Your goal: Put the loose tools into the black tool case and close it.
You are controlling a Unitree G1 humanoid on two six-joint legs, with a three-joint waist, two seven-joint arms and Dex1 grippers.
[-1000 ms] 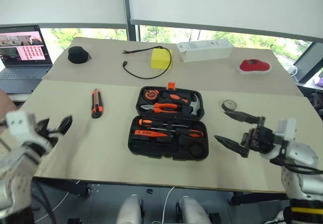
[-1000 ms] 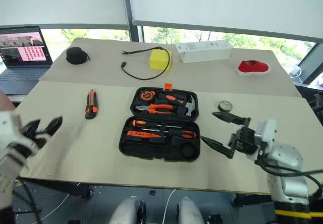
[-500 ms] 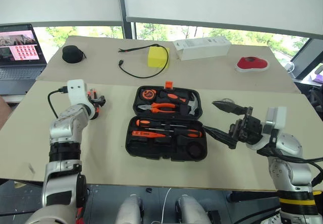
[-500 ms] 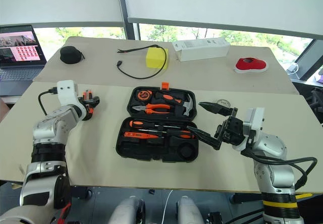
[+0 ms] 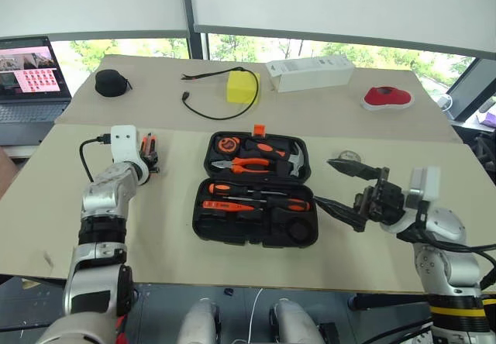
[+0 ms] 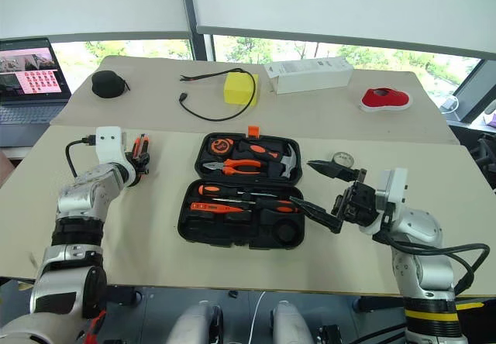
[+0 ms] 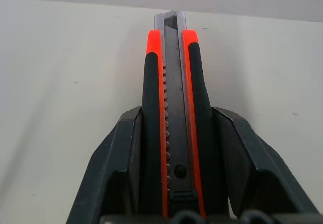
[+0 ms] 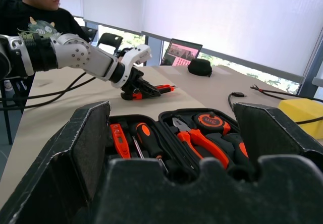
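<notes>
Utility knife (image 5: pixel 149 152) left of tool case (image 5: pixel 256 190)

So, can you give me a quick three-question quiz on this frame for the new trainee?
1. True or false: the tool case is shut.
2. What lies between the left fingers? A) a hammer B) a utility knife C) a yellow block
3. Fill in: the right fingers, hovering beside the case, are ____.

Key: 1 false, its lid lies flat open. 2 B. 3 open.
</notes>
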